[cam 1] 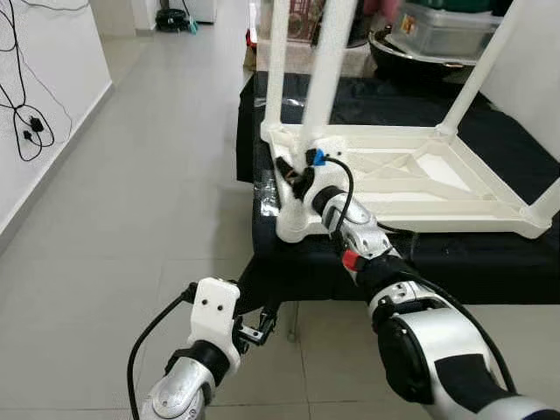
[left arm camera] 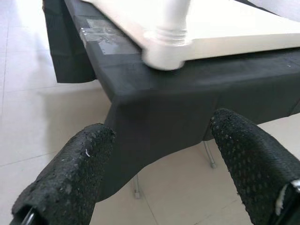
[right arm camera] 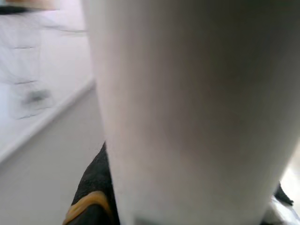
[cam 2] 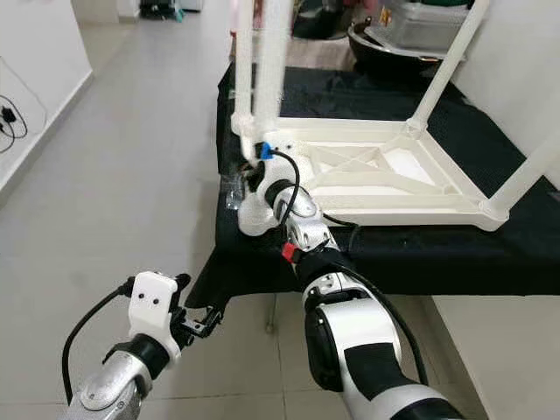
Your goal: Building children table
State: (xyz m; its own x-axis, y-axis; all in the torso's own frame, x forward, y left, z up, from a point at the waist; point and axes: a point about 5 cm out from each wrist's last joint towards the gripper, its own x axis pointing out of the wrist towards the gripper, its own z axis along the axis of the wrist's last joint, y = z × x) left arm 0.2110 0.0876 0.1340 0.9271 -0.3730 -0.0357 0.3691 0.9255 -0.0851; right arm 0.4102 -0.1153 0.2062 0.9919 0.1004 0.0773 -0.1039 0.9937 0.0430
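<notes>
- Right end effector closes around the near white leg at its base, at twelve o'clock from the robot.
- Left end effector hangs open, idle.
- Upturned table top on the black-draped bench looks light, stiff, slippery plastic; low grip seems best.

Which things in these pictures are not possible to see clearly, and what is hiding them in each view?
- Right tool: whether it is open or closed cannot be told in the head views; the near table leg and its own wrist cover it.
- Right wrist view: the leg sits so close that it is a white blur.
- Table leg tops: cut off by the upper edge in the head views.
- Boxes behind the table: contents too blurred to tell.
</notes>
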